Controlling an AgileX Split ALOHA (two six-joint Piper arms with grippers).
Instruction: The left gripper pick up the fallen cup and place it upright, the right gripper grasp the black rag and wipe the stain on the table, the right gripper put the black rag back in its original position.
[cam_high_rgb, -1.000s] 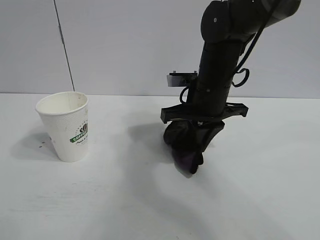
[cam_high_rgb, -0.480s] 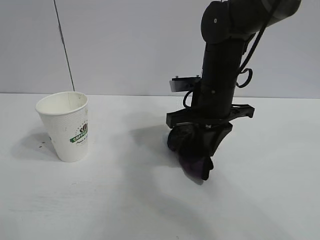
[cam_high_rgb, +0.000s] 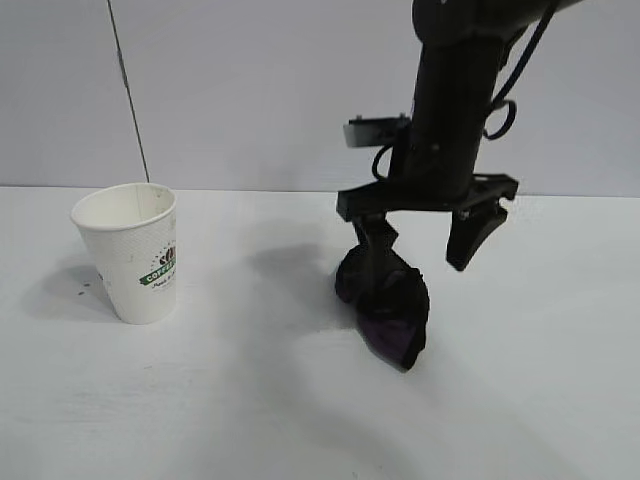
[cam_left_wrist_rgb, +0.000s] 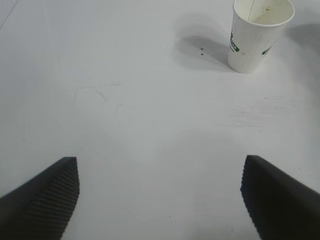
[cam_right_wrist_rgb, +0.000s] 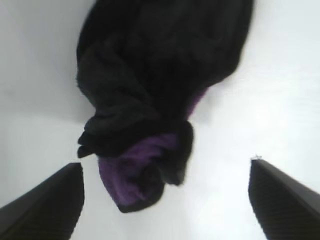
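Black rag (cam_high_rgb: 383, 302) lies under the spread right gripper (cam_high_rgb: 424, 248), cup (cam_high_rgb: 132, 252) well apart.

I count one cup (cam_high_rgb: 133, 252), one black rag (cam_high_rgb: 385, 300), and a few small stain (cam_left_wrist_rgb: 201, 51) specks on one tabletop (cam_high_rgb: 250, 420).

Level exterior camera faces the arms; wrist cameras look down, sharing the table (cam_high_rgb: 200, 400).

The thick black right arm reaches down from above, its black right gripper (cam_high_rgb: 424, 246) pointing almost straight down, the two long tapered fingers (cam_high_rgb: 470, 238) spread wide apart and holding nothing. The black left gripper (cam_left_wrist_rgb: 160, 200) angles downward, its ribbed fingers equally wide apart, empty.
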